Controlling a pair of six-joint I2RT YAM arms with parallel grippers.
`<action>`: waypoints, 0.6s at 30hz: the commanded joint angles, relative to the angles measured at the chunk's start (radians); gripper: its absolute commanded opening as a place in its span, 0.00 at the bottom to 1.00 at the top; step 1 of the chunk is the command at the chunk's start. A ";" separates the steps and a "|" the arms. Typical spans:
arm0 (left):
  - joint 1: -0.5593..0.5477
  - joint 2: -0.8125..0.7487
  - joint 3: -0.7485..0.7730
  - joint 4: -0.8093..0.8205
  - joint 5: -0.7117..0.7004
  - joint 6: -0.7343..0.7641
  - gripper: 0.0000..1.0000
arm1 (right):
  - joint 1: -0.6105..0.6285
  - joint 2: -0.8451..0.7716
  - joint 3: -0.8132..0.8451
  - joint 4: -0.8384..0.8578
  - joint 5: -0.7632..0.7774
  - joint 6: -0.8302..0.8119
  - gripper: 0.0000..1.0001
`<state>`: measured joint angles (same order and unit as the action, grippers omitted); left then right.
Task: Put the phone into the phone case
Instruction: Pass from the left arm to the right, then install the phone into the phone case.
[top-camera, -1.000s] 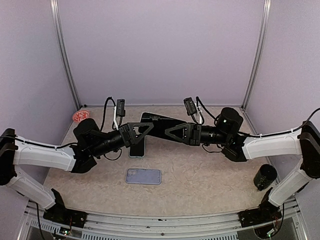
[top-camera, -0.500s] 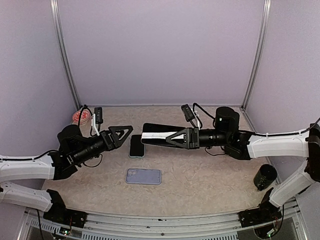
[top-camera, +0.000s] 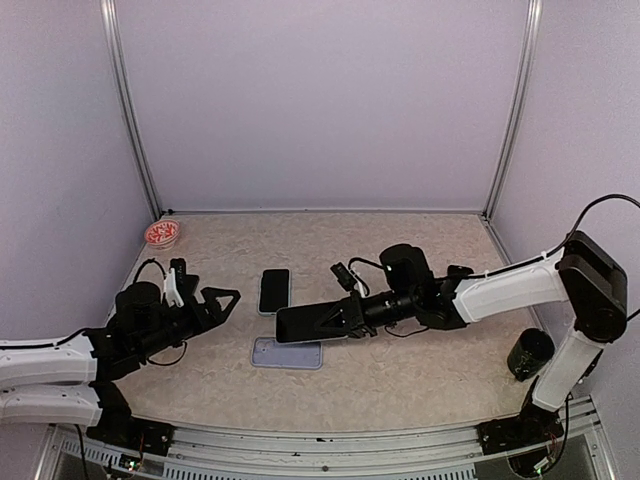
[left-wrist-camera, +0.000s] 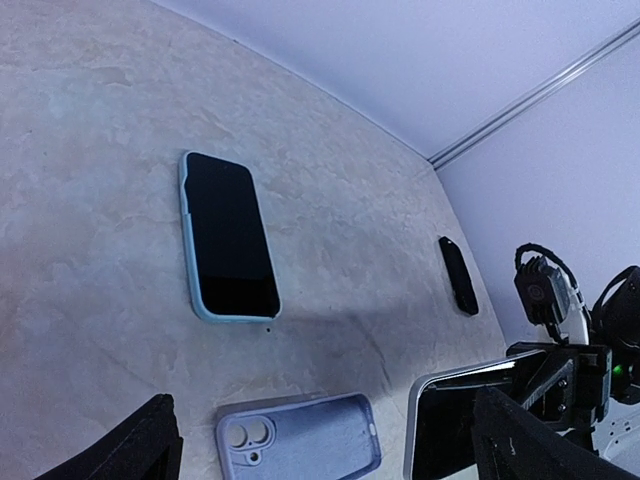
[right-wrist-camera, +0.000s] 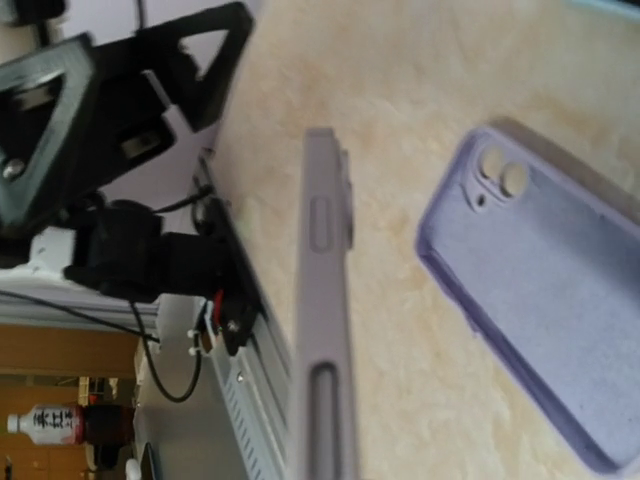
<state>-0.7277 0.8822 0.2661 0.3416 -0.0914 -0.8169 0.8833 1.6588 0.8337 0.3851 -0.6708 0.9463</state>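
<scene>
The phone (top-camera: 298, 322), dark-screened with a pale lilac rim, hangs tilted just above the table with my right gripper (top-camera: 345, 314) shut on its right end. It shows edge-on in the right wrist view (right-wrist-camera: 325, 320). The empty lilac phone case (top-camera: 287, 353) lies open side up right below and in front of it, camera holes to the left (left-wrist-camera: 300, 438) (right-wrist-camera: 545, 290). My left gripper (top-camera: 215, 300) stands open and empty, well to the left of the case, fingers (left-wrist-camera: 140, 445) spread wide.
A second phone in a light blue case (top-camera: 274, 291) (left-wrist-camera: 228, 237) lies face up behind the lilac case. A red-and-white dish (top-camera: 161, 233) sits at the back left. A black cup (top-camera: 528, 352) stands at the right. A small black object (left-wrist-camera: 458, 275) lies farther back.
My left gripper opened wider and drew back to the near left. The right arm carried the phone down and nearer, to just over the lilac case.
</scene>
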 joint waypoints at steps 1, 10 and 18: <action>0.021 -0.010 -0.059 0.001 -0.026 -0.066 0.99 | 0.028 0.091 0.141 -0.090 0.001 0.039 0.00; 0.037 0.101 -0.110 0.112 0.035 -0.096 0.99 | 0.055 0.216 0.213 -0.050 0.010 0.124 0.00; 0.038 0.146 -0.144 0.232 0.107 -0.106 0.99 | 0.070 0.297 0.218 0.022 -0.011 0.218 0.00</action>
<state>-0.6952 1.0103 0.1402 0.4709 -0.0391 -0.9161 0.9333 1.9301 1.0183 0.3321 -0.6651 1.1114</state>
